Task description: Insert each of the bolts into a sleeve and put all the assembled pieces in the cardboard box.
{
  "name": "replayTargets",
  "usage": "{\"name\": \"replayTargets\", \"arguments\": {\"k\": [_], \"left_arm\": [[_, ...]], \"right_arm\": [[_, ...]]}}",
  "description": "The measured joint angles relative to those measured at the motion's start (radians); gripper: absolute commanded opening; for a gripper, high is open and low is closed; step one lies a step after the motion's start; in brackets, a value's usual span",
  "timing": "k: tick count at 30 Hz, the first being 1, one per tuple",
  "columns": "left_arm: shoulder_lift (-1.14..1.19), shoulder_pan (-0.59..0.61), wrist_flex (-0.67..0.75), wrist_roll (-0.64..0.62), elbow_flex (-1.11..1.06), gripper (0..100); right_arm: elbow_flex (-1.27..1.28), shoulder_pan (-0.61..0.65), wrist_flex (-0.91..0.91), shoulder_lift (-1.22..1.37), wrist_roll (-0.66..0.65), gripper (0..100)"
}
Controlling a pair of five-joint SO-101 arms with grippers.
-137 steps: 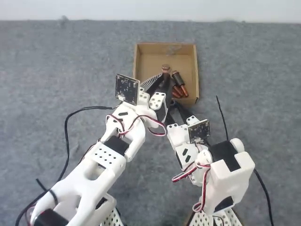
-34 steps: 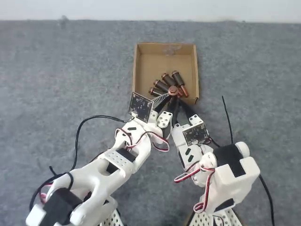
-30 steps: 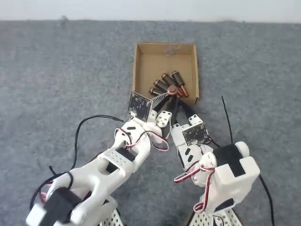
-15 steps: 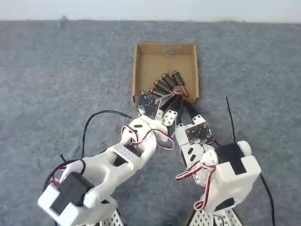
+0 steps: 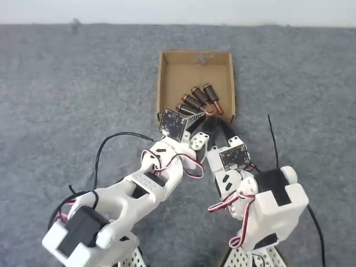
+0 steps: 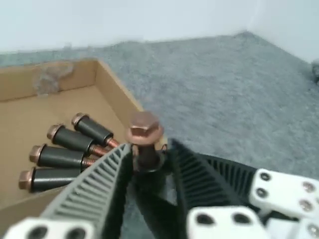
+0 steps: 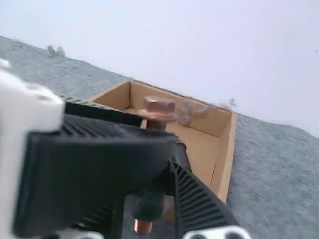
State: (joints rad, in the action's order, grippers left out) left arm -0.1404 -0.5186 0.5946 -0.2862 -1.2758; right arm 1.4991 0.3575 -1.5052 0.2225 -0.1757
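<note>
Observe one upright bolt-and-sleeve assembly (image 6: 144, 132) clamped in the right tool (image 6: 147, 160) at the near edge of the one cardboard box (image 6: 117, 89). Count four finished assemblies (image 6: 65, 155) lying side by side inside. You can tell the right tool (image 5: 214, 124) is shut.

1 overhead view; 2 close wrist views, all facing the cardboard box (image 5: 189, 72)

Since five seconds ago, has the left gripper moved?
Yes. The left gripper, partly open around a sleeved bolt, has drawn back from above the middle of the cardboard box to its near wall.
</note>
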Motion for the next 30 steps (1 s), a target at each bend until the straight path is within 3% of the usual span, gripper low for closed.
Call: {"name": "replayTargets", "arguments": {"k": [14,24,30], "left_arm": [[-0.023,0.000,-0.025,0.000,-0.003,17],[-0.347,-0.002,-0.051,0.005,-0.219,17],[-0.506,-0.002,-0.143,0.005,-0.259,5]], "right_arm": [[0.000,-0.018,0.000,0.000,0.000,0.6],[-0.003,-0.021,-0.002,-0.002,0.000,0.6],[-0.003,-0.021,-0.002,-0.002,0.000,0.6]]}}
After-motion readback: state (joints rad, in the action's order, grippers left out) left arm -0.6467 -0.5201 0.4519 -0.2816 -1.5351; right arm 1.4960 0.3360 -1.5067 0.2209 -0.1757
